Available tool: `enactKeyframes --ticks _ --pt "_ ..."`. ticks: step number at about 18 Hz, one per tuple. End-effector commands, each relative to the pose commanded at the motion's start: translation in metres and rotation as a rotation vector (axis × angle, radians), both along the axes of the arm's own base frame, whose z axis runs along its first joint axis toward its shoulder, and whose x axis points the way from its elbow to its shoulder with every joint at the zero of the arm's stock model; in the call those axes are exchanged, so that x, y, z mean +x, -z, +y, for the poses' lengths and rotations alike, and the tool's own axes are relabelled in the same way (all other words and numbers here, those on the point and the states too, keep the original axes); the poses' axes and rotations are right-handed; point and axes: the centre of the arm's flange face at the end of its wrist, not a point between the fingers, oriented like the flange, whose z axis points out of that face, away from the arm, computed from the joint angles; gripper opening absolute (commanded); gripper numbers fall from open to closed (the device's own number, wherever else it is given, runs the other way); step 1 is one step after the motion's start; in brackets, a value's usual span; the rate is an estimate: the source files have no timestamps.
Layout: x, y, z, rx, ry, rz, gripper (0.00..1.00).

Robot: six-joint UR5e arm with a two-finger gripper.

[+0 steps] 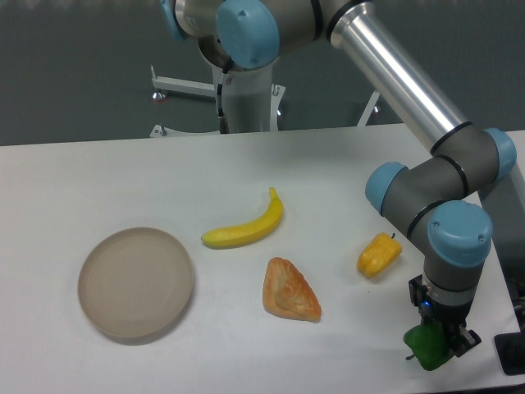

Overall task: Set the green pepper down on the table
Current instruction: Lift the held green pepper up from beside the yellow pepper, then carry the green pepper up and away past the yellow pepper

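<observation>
Between the gripper (436, 343) fingers sits the green pepper (426, 348), near the table (328, 164) edge.

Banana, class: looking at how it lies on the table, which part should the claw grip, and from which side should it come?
Grip the banana across its thick middle, coming straight down from above. It lies flat on the table with clear space on both long sides, so fingers would likely fit either side of the curve. The tapered tip gives less to hold. The claw sits far off by the green pepper.

beige plate (136, 284) front left | banana (245, 227) centre | pastry wedge (289, 290) below it | yellow pepper (378, 255) right
</observation>
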Motion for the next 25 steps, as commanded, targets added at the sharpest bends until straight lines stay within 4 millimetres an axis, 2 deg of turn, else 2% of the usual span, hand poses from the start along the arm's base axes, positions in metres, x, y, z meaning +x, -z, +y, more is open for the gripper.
enactKeyframes --ticks 10,17,21,25 --pt "0.004 -0.004 -0.003 -0.005 -0.005 -0.014 0.44" --pt "0.036 -0.027 -0.021 -0.014 -0.035 -0.086 0.44" --pt "0.065 -0.035 -0.045 -0.030 -0.031 -0.134 0.44" --pt "0.092 -0.038 -0.084 -0.061 -0.013 -0.176 0.44"
